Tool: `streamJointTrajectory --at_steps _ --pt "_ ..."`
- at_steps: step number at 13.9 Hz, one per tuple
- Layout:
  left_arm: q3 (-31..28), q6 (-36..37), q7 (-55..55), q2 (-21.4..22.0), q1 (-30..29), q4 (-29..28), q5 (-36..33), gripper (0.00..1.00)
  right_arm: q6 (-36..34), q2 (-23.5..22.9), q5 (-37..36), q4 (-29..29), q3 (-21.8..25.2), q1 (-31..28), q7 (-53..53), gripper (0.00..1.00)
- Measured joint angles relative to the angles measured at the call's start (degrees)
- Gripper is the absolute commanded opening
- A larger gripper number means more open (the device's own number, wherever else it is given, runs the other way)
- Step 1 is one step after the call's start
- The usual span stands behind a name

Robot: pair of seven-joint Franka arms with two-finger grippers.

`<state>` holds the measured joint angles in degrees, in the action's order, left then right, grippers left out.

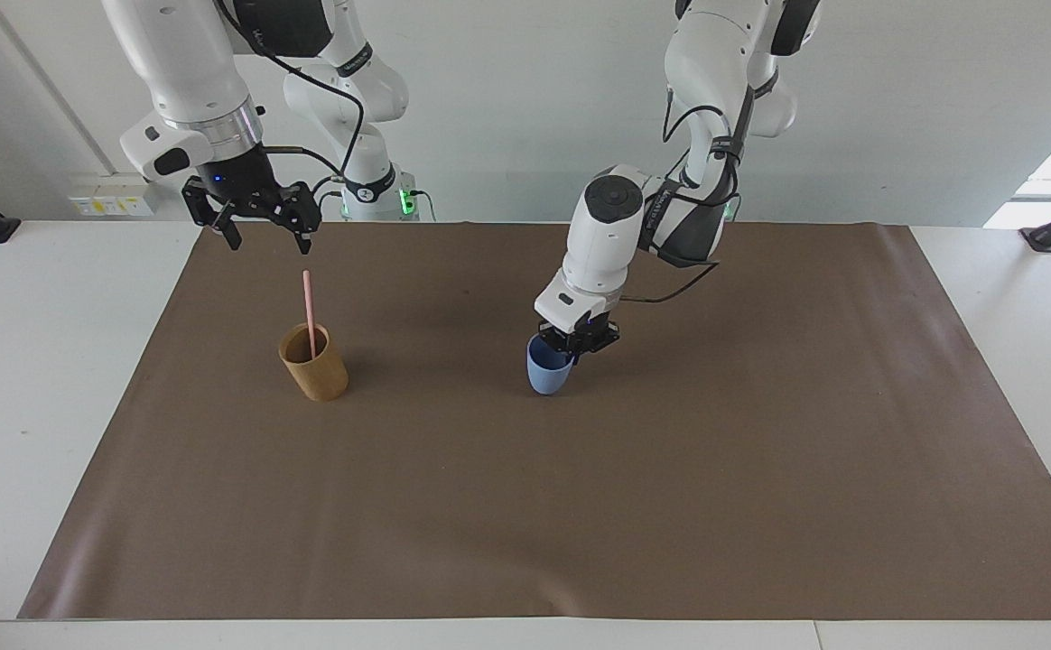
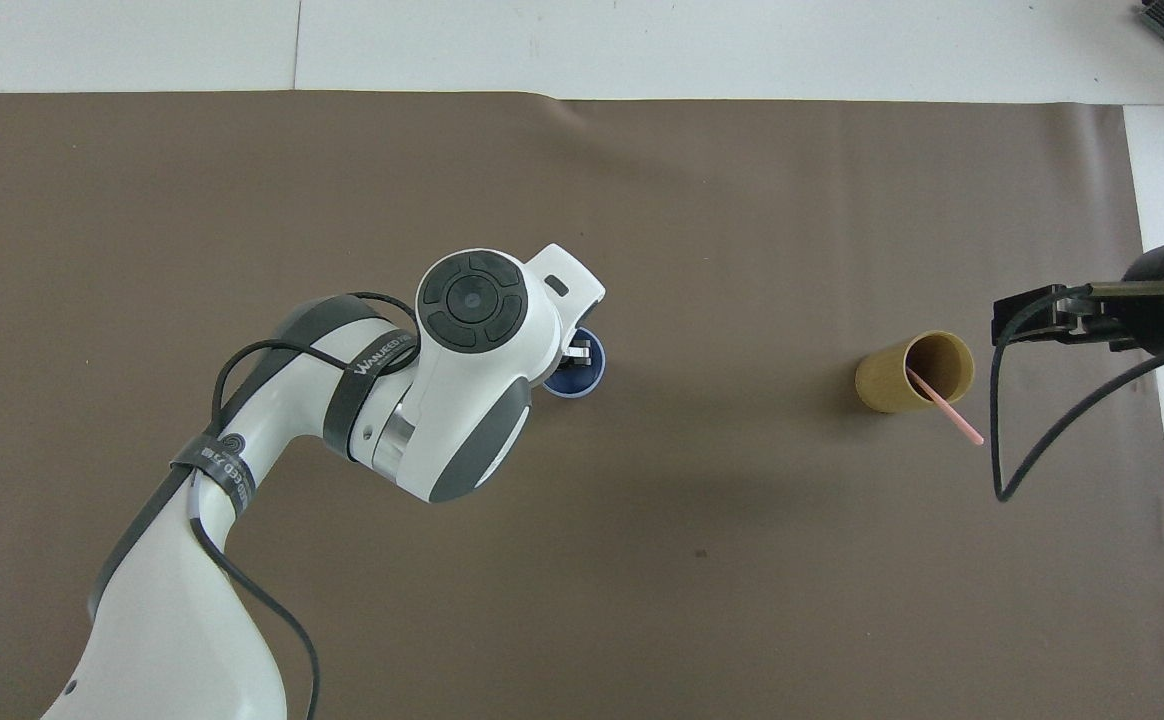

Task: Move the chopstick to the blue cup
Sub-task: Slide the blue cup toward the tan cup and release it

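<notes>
1. The left end effector (image 1: 571,348) sits a little right of the middle of the facing view, its fingers pinched on the rim of the blue cup (image 1: 547,372), one finger inside the cup and one outside.
2. In the overhead view the left end effector (image 2: 582,352) shows just past the arm's white wrist, near the frame's centre, over the dark inside of the blue cup (image 2: 576,375).
3. The blue cup is upright, its rounded base at the brown mat (image 1: 525,506) or only just above it; which, I cannot tell.
4. The right end effector (image 1: 264,236) hangs in the upper left of the facing view with its fingers spread wide and nothing between them, high over the mat.
5. In the overhead view the right end effector (image 2: 1037,322) appears at the right edge, just beside the tan cup (image 2: 910,376).
6. The chopstick (image 1: 309,311) stands in the tan cup (image 1: 314,363) at centre left of the facing view, leaning on the rim, its upper half sticking out.
7. In the overhead view the chopstick (image 2: 952,412) slants toward the lower right.
8. The two cups stand well apart on the mat, which covers most of the white desk (image 1: 29,361).
</notes>
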<state>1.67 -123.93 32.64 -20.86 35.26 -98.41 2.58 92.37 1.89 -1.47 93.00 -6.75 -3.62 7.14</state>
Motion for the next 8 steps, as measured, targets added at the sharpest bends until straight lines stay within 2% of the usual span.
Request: streamJointTrajectory --at_steps 8 --pt "-0.2 -1.1 0.3 -0.7 0.5 -0.3 0.0 0.00 0.0 0.0 0.0 0.0 0.0 0.0 0.0 1.00"
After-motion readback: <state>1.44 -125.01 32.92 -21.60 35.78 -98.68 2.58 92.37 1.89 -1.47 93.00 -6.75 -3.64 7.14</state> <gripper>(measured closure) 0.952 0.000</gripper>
